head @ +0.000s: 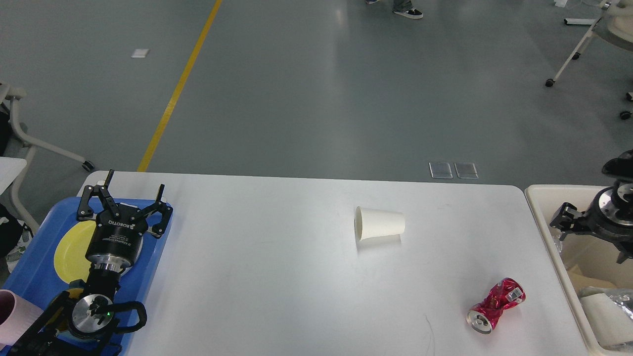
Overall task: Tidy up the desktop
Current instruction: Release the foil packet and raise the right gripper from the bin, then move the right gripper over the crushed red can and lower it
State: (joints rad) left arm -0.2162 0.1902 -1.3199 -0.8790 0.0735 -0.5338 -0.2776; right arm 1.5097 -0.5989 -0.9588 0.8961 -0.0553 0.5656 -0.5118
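The white desktop (277, 282) fills the lower part of the head view. A white paper cup (380, 223) lies on its side near the middle. A crushed red can (496, 305) lies near the front right. My left gripper (135, 180) hangs open over the far end of the blue tray (29, 282) at the left, with nothing between its fingers. My right gripper (586, 227) hovers above the beige bin (543, 210) at the right edge. It is dark and partly cut off, but its fingers can be seen open.
A yellow plate (69, 252) lies in the blue tray and a pink cup (15, 316) shows at the bottom left. The bin holds crumpled trash (606, 309). Chair legs on casters (568, 59) stand on the grey floor beyond the table.
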